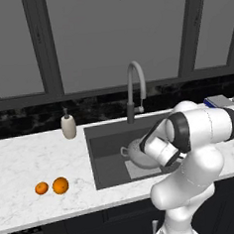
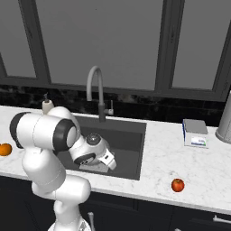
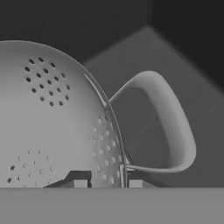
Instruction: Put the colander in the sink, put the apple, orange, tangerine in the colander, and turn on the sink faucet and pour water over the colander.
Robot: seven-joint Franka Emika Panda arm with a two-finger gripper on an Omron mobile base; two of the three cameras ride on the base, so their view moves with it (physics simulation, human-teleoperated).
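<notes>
The silver colander (image 3: 52, 122) has its holed wall and one loop handle (image 3: 175, 131) close up in the hand view. My gripper (image 3: 107, 182) is open around its rim beside that handle, one fingertip inside and one outside. From the left base view the colander (image 1: 135, 155) is low inside the dark sink (image 1: 106, 139), half hidden by my forearm. The faucet (image 1: 134, 87) arches behind the basin with no water running. The orange (image 1: 60, 185) and the smaller tangerine (image 1: 41, 188) lie side by side on the left counter. On the counter right of the sink sits the red apple (image 2: 177, 185).
A cream soap bottle (image 1: 68, 126) stands at the sink's back left corner. A small white and blue box (image 2: 195, 133) and a grey canister (image 2: 224, 122) sit on the right counter. Dark windows and a black backsplash close off the rear.
</notes>
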